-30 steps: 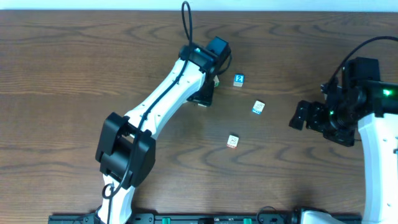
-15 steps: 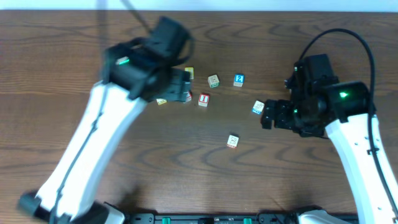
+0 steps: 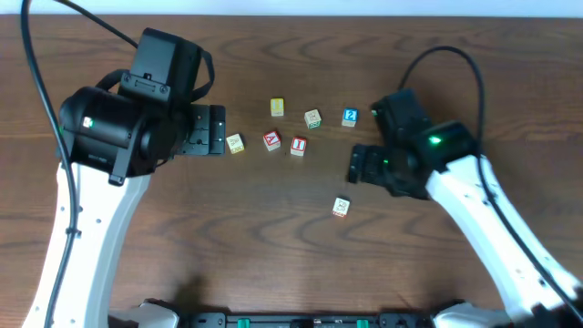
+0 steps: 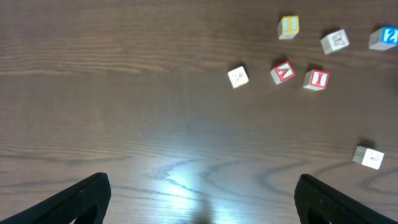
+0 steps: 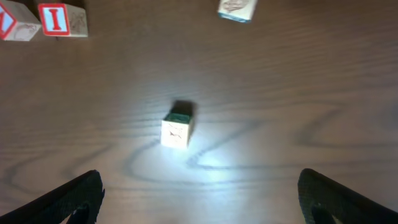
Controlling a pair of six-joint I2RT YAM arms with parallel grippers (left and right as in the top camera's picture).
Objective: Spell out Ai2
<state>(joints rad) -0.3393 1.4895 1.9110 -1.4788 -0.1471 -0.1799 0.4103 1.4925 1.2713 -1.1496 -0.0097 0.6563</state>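
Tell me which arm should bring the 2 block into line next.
Right, probably. The open right gripper hovers close to the 2 block. The left gripper, also open, sits beyond the A block and I block, which would be in its way.

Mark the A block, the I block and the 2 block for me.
A block (image 3: pixel 271 140), overhead view, on its red-lettered top face.
I block (image 3: pixel 298 145), overhead view, on its red top face.
2 block (image 3: pixel 350 117), overhead view, on its blue top face.
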